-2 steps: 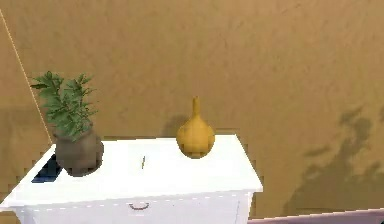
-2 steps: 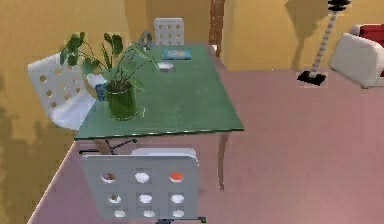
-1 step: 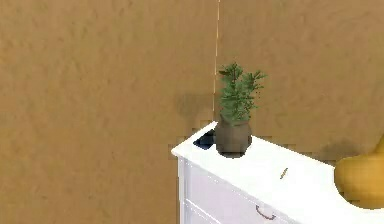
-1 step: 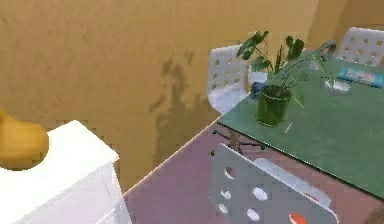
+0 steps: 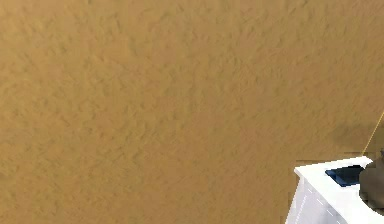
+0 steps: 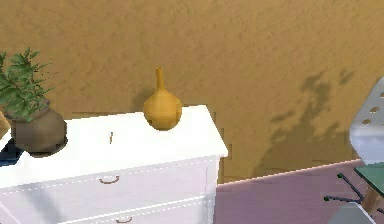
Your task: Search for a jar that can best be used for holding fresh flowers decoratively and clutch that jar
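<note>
**Mia:** So where is the jar?

**Ben:** The yellow jar (image 6: 160,104) stands on top of the white dresser (image 6: 150,160). In the arm side view it is toward the dresser's right end, close to the brown wall (image 6: 250,50) behind it. It has a fat round belly and a long thin neck.

**Mia:** Is it a good one for flowers?

**Ben:** I think so. The thin neck would hold the stems up. The dark plant pot (image 6: 40,131) at the other end has a green plant in it, so going for that one would be a mistake.

**Mia:** What are the gripper's fingers doing?

**Ben:** I cannot tell.

**Mia:** What could go wrong?

**Ben:** The jar looks tippy. A bump on the neck could knock it over. Then it might roll off the end of the dresser and fall to the purple floor (image 6: 290,190). A push from the front could bang it into the wall.

**Mia:** Anything else?

**Ben:** A small thin thing (image 6: 111,136) lies between the pot and the jar. A careless sweep could knock it off. The wall also looks very close in the forward view, so driving ahead could bump the robot into it.
</note>
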